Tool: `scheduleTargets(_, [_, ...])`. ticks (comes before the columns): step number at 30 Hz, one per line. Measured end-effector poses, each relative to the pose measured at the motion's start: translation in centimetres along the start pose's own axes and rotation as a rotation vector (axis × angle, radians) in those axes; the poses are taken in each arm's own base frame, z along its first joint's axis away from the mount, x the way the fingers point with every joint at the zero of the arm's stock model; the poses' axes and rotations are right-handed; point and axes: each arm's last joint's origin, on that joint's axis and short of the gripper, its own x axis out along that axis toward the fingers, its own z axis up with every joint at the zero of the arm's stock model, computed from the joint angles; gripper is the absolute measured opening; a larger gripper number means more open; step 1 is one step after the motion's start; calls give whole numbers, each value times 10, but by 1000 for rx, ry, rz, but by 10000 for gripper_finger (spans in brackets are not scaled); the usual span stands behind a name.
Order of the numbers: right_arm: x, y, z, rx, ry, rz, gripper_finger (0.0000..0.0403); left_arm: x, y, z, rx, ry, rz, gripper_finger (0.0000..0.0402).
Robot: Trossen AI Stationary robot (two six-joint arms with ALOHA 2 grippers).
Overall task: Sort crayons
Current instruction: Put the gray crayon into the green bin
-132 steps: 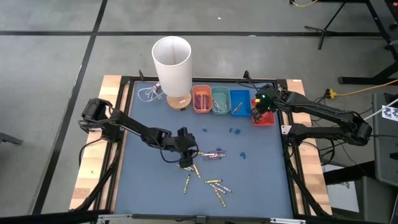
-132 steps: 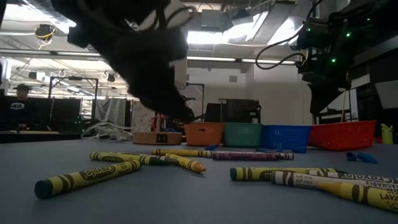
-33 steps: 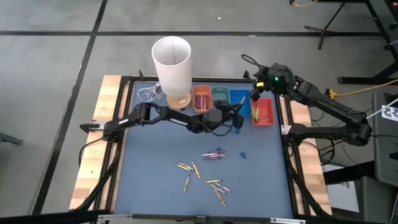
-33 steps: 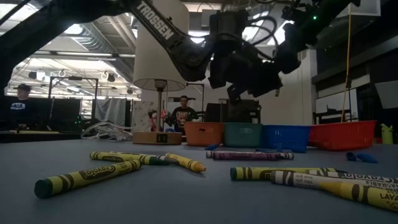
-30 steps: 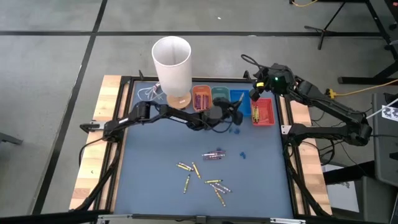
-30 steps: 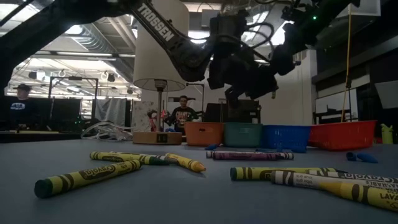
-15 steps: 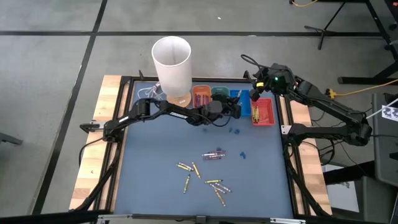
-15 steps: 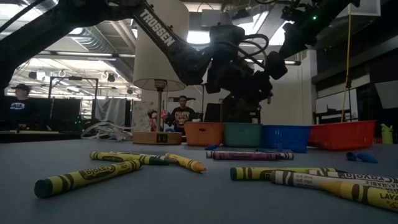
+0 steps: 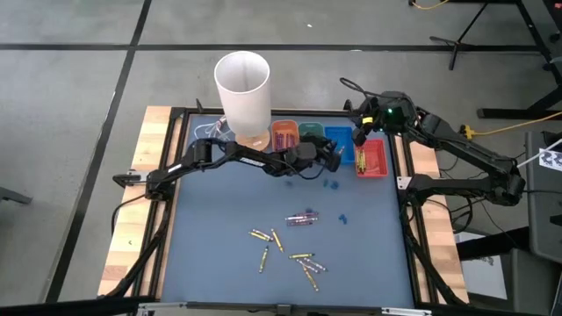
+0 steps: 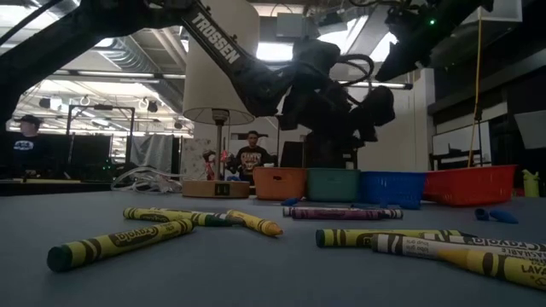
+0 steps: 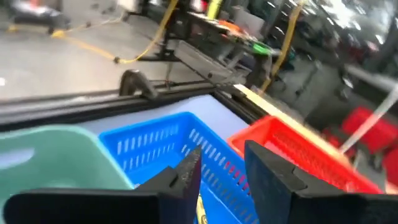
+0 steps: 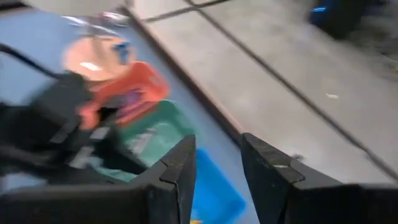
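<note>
Roughly ten loose crayons [image 9: 290,248] lie on the bench [image 9: 211,254], mostly yellow, one purple pair; long axes scattered, no common heading. Four trays at the far edge: orange [image 9: 283,134], green [image 9: 310,132], blue [image 9: 337,137], red [image 9: 375,158]. Left gripper [image 11: 219,171] hangs released over the blue tray. Right gripper [image 12: 216,160] is open, empty, near the red tray. White cylinder [image 9: 243,91] stands behind.

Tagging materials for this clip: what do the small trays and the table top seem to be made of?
The blue tray and red tray look like moulded plastic, with slotted, basket-like walls and a slight sheen. The green tray looks like smoother plastic, though its wall is blurred. The table top appears to be a matte blue-grey mat, probably rubber or foam, edged by pale wood.
</note>
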Motion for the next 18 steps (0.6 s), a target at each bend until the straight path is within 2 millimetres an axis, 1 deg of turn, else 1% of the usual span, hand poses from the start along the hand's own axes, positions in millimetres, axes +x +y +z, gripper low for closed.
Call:
scheduleTargets(4, [-1, 6, 1, 2, -22, 215, 127, -3, -8, 6, 131, 57, -166, 105])
scheduleTargets(7, [-1, 12, 0, 2, -35, 393, 127, -8, -18, 13, 163, 110, -340, 99])
scheduleTargets(10, [-3, 16, -4, 8, -8, 534, 127, -15, -24, 14, 179, 208, -474, 93])
scheduleTargets(14, [-6, 29, -9, -16, 55, 607, 127, -28, -32, 19, 211, 377, -586, 85])
scheduleTargets(15, [-7, 32, -11, -20, 73, 613, 127, -33, -35, 22, 223, 419, -604, 83])
scheduleTargets(18, [-10, 46, -13, -26, 118, 642, 127, -50, -42, 21, 286, 543, -624, 81])
